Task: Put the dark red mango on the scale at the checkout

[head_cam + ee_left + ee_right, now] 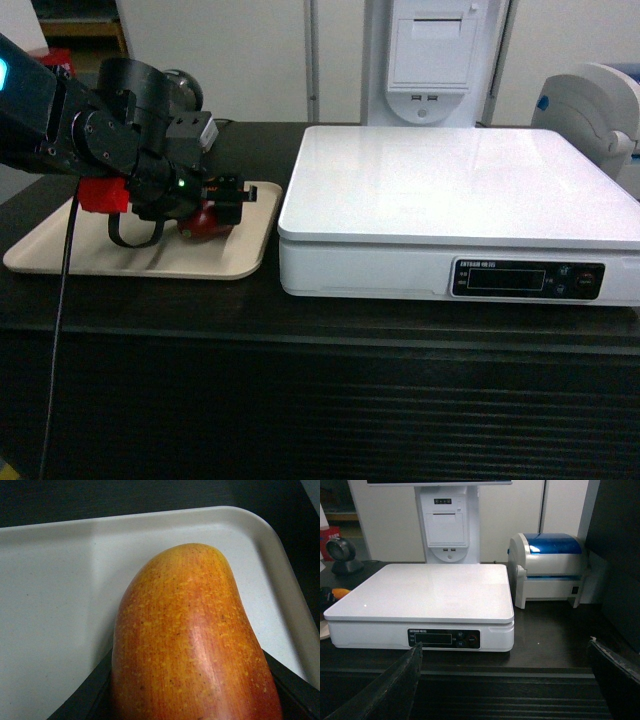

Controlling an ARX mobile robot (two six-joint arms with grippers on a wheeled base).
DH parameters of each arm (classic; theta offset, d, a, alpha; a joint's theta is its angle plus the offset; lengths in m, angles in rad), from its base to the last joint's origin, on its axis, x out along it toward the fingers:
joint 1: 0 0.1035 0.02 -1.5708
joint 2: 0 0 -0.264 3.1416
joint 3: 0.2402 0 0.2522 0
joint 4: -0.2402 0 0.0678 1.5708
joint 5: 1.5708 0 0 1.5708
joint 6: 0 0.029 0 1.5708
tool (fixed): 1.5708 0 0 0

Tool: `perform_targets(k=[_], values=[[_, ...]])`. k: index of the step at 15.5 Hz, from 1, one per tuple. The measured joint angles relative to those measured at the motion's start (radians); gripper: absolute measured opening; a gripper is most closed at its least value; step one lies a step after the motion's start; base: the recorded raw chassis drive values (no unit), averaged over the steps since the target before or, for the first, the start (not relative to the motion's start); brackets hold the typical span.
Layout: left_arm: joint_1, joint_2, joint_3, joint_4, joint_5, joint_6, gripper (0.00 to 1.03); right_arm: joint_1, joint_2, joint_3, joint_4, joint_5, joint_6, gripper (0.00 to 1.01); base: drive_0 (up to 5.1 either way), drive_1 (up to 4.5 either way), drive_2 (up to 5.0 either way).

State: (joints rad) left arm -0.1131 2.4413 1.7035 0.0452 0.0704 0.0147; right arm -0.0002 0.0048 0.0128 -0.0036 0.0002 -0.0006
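**A:** so where's the mango (pixel 192 640) right now? The head view barely shows it.

**B:** it's on the beige tray (pixel 60 255), on the left part of the bench (pixel 300 310). The left hand (pixel 215 205) is down over it, fingers (pixel 85 695) pinching it from both sides. In the left wrist view the fruit fills most of the frame, red-orange with yellow speckles, with a dark finger along each lower flank. Can't tell whether it's resting on the tray or lifted a hair.

**A:** and the scale?

**B:** the scale (pixel 460 190) sits just right of the tray, white platform, dark display panel on its near face. Nothing on top of it.

**A:** right arm?

**B:** the right hand (pixel 512 690) hangs out in front of the bench, facing the scale, fingers spread wide with nothing between them. Behind the scale there's a white terminal (pixel 447 525), and to its right a white printer with a blue lid (pixel 550 567).
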Motion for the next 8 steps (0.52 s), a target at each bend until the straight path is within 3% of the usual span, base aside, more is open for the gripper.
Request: perform_targets(k=[5, 8], values=[[0.006, -0.038, -0.048, 0.019, 0.003, -0.008, 0.6, 0.0, 0.0, 0.0, 0.0, 0.0, 0.0, 0.98, 0.0, 0.0, 0.0], [-0.006, -0.126, -0.062, 0.031, -0.001, -0.035, 0.6, 0.0, 0.0, 0.0, 0.0, 0.0, 0.0, 0.98, 0.0, 0.0, 0.0]])
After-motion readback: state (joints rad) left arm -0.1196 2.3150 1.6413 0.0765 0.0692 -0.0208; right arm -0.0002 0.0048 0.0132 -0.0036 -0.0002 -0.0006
